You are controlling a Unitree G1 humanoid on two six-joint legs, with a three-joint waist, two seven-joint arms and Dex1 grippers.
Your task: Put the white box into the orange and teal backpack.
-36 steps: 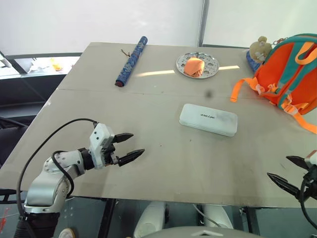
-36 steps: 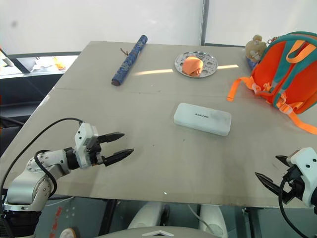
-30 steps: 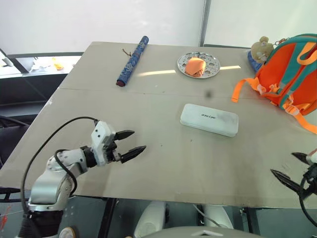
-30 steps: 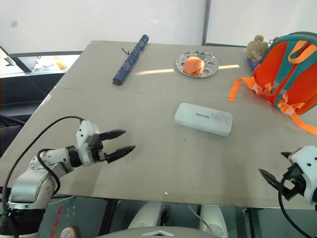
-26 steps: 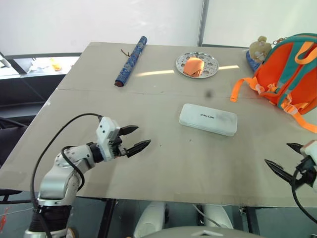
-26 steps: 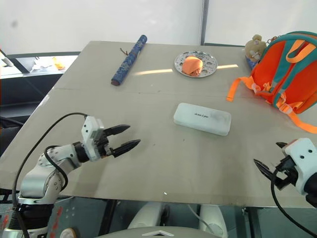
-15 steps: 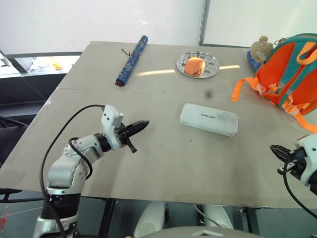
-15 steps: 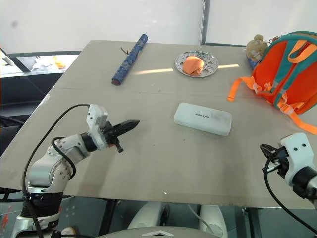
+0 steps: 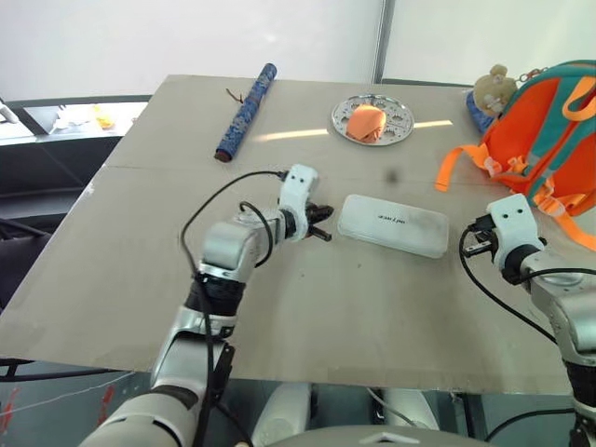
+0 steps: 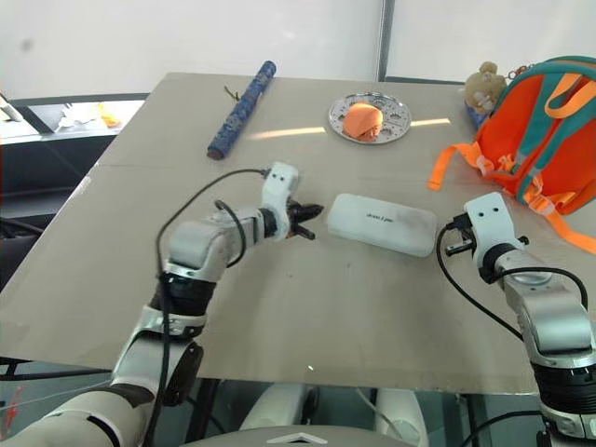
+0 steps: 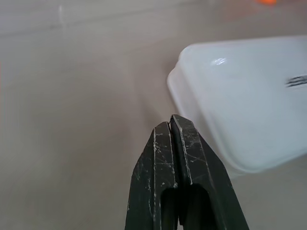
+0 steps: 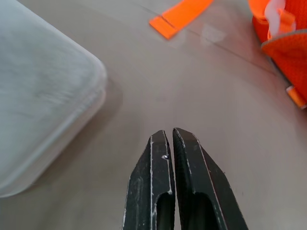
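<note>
Both arms are silver-grey metal with rounded joint housings and black bands between the segments. Each wrist ends in a white, boxy block with small dark screw holes; a thin black cable loops from the forearm up to it. The left gripper (image 9: 319,223) and right gripper (image 9: 473,238) are matte black, their tapered fingers (image 11: 184,158) scuffed with fine pale scratches.

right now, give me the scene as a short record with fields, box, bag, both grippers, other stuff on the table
white box: flat on the table, mid-table, not held
backpack: at the table's far right, plush charm beside it
left gripper: shut, tips just off the box's left end
right gripper: shut, just off the box's right end
other: blue roll, silver plate holding an orange item
</note>
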